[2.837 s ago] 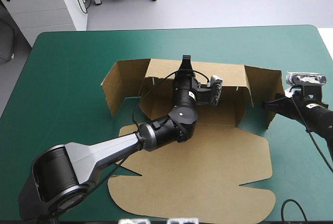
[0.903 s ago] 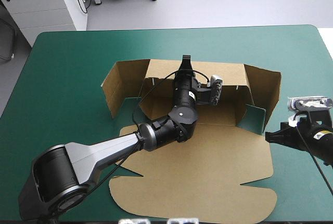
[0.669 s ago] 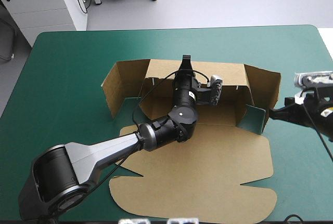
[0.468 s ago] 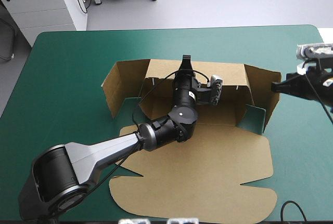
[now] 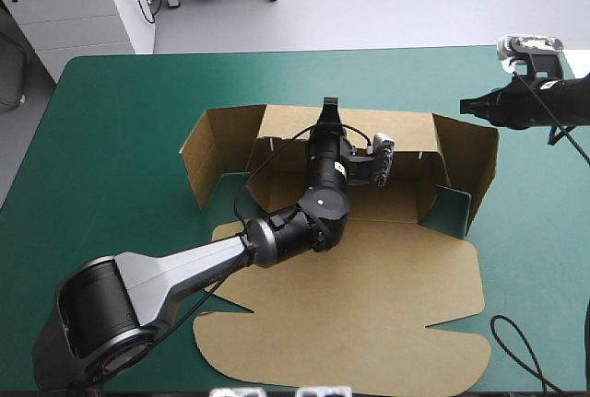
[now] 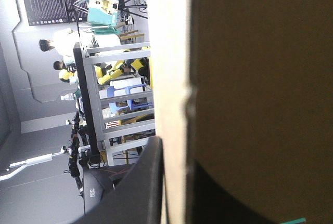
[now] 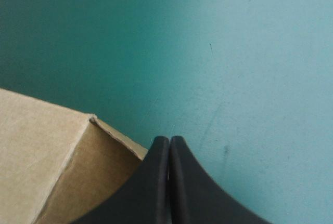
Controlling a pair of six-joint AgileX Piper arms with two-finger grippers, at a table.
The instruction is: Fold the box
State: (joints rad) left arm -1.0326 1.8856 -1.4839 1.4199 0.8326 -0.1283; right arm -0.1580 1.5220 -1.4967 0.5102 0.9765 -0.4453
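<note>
Teal-green-covered desk (image 5: pixel 120 111) carries brown cardboard box sheet (image 5: pixel 369 314), far walls raised; left black fingers (image 5: pixel 328 108) clamp far wall, right black fingers (image 5: pixel 468 106) closed near far-right corner.

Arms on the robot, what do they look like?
The left arm is black near its base, then light grey, then black with round joints. The right arm is black. The right gripper has two black fingers curved like fins.
</note>
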